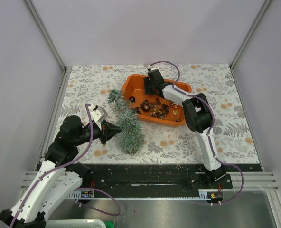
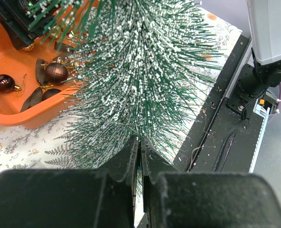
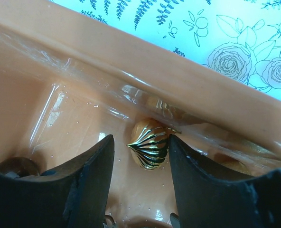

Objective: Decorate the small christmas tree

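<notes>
Robotics laboratory test cell: plain white panel walls point(image 1: 145, 28) in aluminium framing point(image 1: 44, 33) enclose a floral-clothed table point(image 1: 235, 137); a black mounting plate point(image 1: 150, 176) and toothed rail point(image 1: 145, 194) line its near edge.

I see the floral-clothed table point(image 1: 226, 133) carrying an orange tray point(image 1: 133, 84) at upper centre; the small christmas tree point(image 1: 126, 124) seemingly lies centre-left, just beside it.

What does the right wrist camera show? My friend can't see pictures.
A shiny gold bauble sits between the open black fingers of the right gripper, on the floor of an orange tray, close to its wall. A flowery cloth shows beyond the tray.
</notes>
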Tool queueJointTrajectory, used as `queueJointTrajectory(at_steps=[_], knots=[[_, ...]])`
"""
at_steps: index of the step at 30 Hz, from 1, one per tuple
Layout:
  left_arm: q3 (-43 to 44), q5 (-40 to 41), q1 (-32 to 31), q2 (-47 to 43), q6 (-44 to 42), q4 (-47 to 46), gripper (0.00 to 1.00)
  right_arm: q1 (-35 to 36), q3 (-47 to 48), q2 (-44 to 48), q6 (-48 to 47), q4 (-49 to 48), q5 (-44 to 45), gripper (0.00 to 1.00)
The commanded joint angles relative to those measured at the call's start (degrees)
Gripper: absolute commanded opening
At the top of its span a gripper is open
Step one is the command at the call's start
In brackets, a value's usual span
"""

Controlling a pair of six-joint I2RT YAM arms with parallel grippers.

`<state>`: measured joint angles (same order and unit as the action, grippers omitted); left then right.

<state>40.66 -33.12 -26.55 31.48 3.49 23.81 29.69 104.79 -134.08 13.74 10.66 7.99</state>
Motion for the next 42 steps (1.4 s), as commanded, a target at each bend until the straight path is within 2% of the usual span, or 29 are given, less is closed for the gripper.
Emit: queueJointTrajectory(at_steps=[1,4,8,13,16,24,29,34,42], knots=[[-0.06,-0.98,0.62,-0.99,0.82,-3.77,0.08,0.63,3.4,-0.83,-0.64,-0.2,1.59,0.54],[-0.24,-0.98,0.71,-1.07,0.91,-3.77,0.08,0.72,3.58,-1.18,-0.03,-0.28,1.85,0.43],[-0.24,-0.98,0.79,-0.9,1.0,-3.77,0.08,0.72,2.88,-0.22,0.41,-0.37,2.12,0.35],[-0.5,-0.98,0.88,-0.99,1.08,-3.77,0.08,0.72,-1.86,6.09,0.59,-2.56,0.63,0.24],[-0.59,-0.98,0.79,-0.9,1.17,-3.86,0.08,0.72,-7.74,14.26,2.43,-5.72,-2.26,0.23],[-0.5,-1.42,0.79,-1.43,1.43,-3.95,0.08,0.54,-36.82,44.31,14.46,-17.94,-17.82,0.22],[-0.5,-2.03,0.79,-1.86,1.52,-3.95,0.08,0.54,-50.28,60.32,21.76,-24.61,-27.3,0.21],[-1.2,-2.56,0.79,-2.22,1.44,-4.21,0.08,0.54,-57.14,67.8,31.77,-33.58,-37.68,0.2],[-2.17,-2.91,0.79,-2.57,1.52,-4.74,0.08,0.63,-62.43,71.85,41.28,-46.77,-42.26,0.2]])
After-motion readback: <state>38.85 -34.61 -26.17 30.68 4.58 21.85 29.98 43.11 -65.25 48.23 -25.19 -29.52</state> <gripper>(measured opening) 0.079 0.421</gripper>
